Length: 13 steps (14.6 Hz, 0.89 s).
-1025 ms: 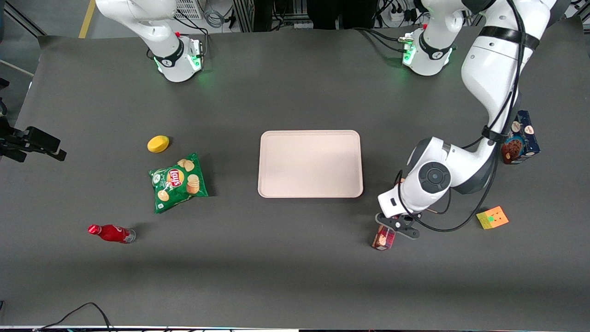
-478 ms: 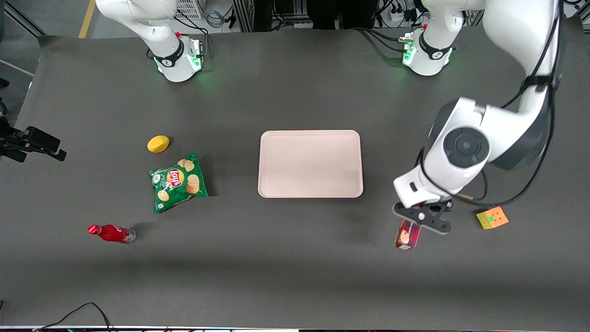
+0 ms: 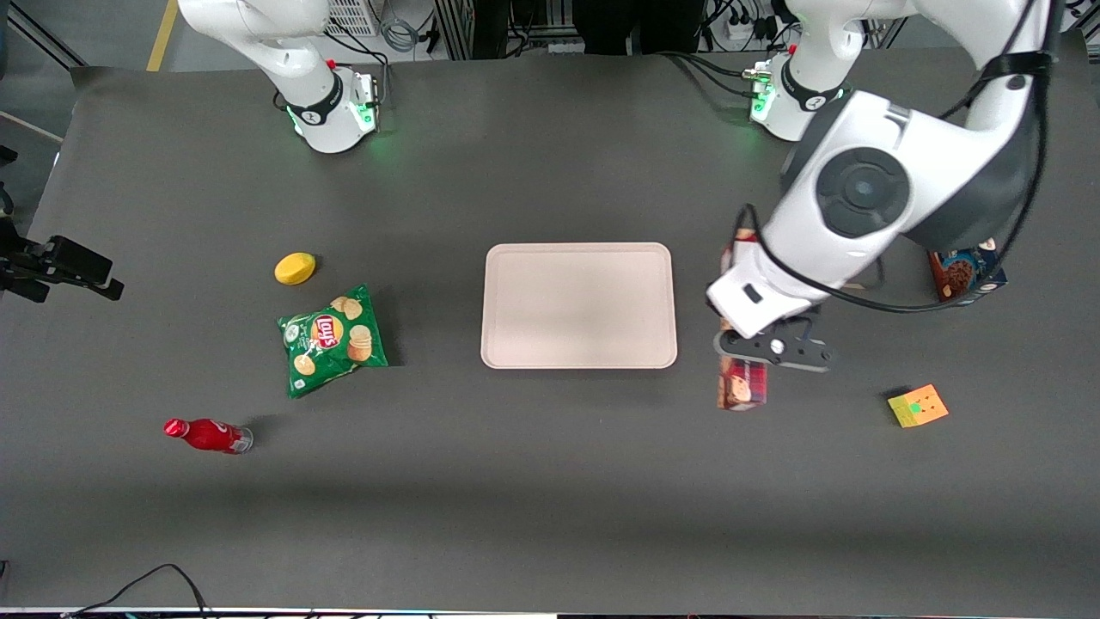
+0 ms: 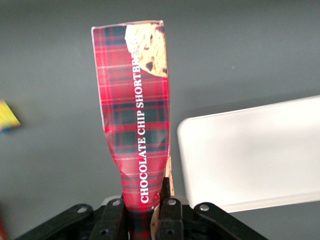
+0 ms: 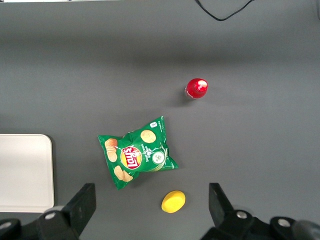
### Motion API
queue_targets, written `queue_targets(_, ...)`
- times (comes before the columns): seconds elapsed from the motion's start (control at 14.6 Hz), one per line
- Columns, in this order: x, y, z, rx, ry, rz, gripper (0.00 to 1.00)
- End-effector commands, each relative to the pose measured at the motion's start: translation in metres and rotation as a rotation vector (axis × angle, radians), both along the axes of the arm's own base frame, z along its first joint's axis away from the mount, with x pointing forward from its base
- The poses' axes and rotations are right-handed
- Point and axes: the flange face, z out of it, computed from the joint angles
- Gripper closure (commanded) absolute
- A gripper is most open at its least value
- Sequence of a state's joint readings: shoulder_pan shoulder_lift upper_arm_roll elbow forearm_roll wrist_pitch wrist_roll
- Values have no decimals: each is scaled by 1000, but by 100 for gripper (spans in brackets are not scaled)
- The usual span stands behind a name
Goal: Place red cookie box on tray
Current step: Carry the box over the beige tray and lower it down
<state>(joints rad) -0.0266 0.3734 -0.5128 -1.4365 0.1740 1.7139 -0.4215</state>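
- Holding the red cookie box [image 4: 135, 125] by its middle, the gripper [image 4: 145, 212] has its fingers [image 4: 169, 210] pressed tight on it.
- Box and gripper hang above the table [image 3: 550, 499], just beside the tray's [image 3: 578, 305] short edge toward the working arm's end.
- A colourful cube [image 3: 918, 406] sits near that end.

- I work in a robotics lab: my arm bases [image 3: 795, 94] are bolted at the dark-matted tabletop's [image 3: 550, 499] edge.
- Power strips and cables [image 3: 730, 26] crowd the floor there.
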Motion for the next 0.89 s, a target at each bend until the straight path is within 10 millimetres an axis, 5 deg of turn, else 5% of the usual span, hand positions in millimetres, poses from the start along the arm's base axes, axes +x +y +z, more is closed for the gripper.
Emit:
queue_targets(0.0, -28, -47, -7, -9, 48, 183, 100)
queue_targets(0.41, -78, -99, -74, -11, 81, 167, 100)
queue_targets(0.82, -125, -115, -160, 9, -2, 58, 100)
